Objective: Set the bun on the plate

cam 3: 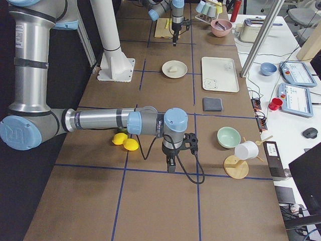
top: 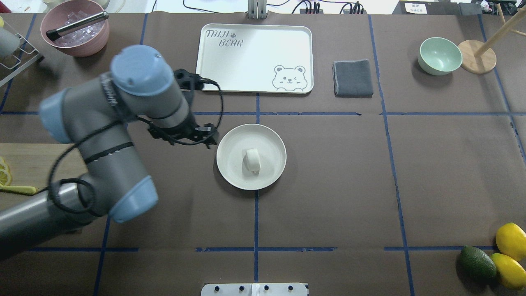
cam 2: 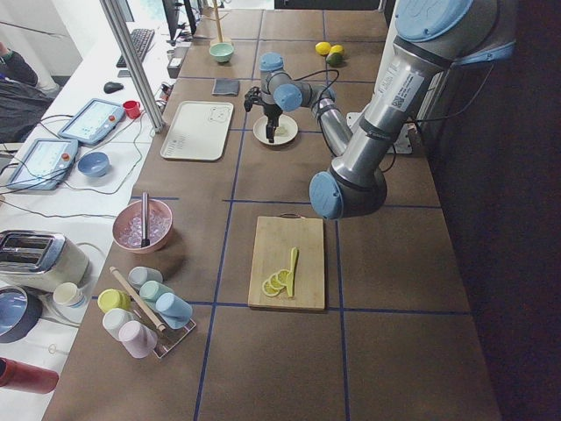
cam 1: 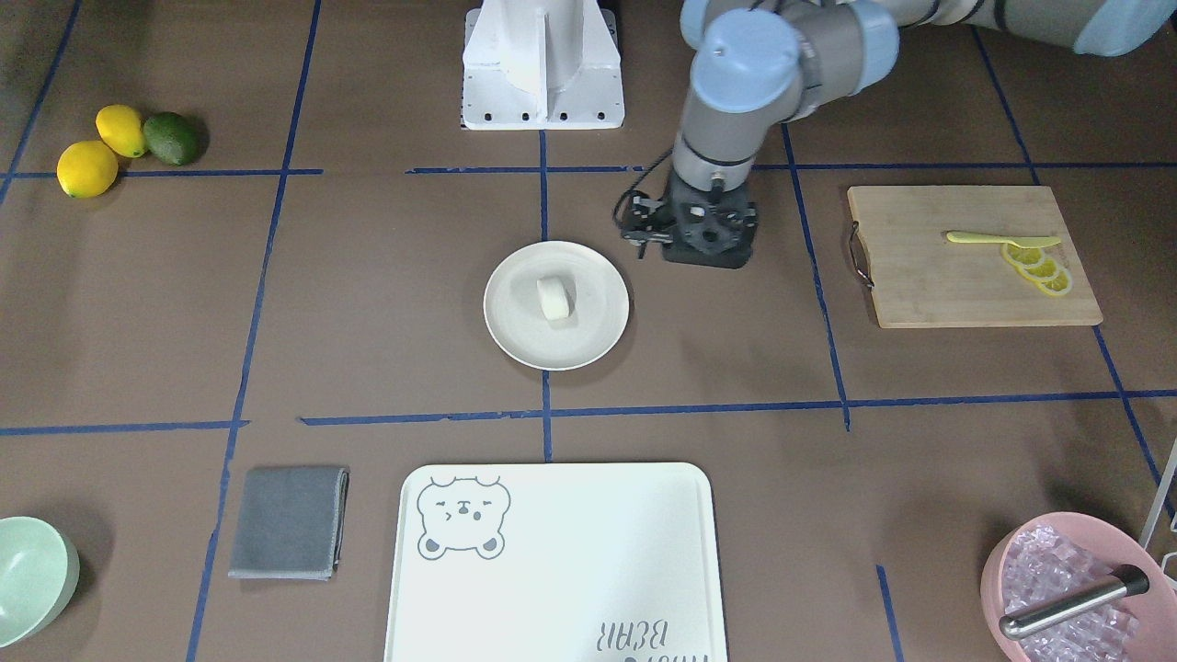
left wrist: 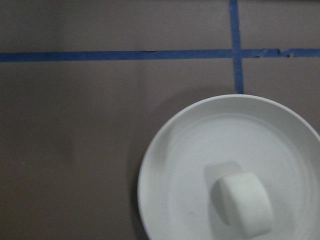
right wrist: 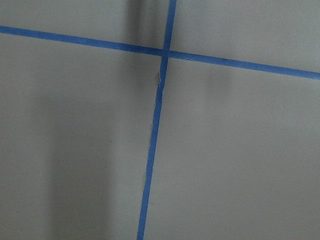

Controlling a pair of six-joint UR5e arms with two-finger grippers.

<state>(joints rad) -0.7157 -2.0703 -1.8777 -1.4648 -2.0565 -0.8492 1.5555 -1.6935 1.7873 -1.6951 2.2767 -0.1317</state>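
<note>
- Cream plate [top: 230, 168] sits mid-table on a blue tape line; the bun [top: 252, 160] lies on its side near the plate's centre, touching only the plate
- Left gripper [cam 1: 708, 237] hangs just off the rim at 10 o'clock in the overhead view, apart from plate and bun; its fingers are spread wide open
- Right gripper [cam 3: 171, 164] points down over a tape crossing near the lemons [top: 511, 240], well apart from the plate; it shows only from the side, so I cannot tell its finger state
- Around the plate, overhead: tray [top: 246, 61] at 12, grey cloth [top: 352, 78] at 1, green bowl [top: 429, 68] and wooden stand [top: 476, 56] at 2, lemons and avocado [top: 477, 263] at 4, board [cam 1: 965, 294] with lemon slices [cam 1: 1039, 267] and a yellow knife [cam 1: 998, 239] at 9, pink bowl [top: 82, 49] of ice with a metal tool [top: 78, 25] at 10
- Tray reads "TAIJI BEAR" in one corner, with a bear face in the opposite corner
</note>
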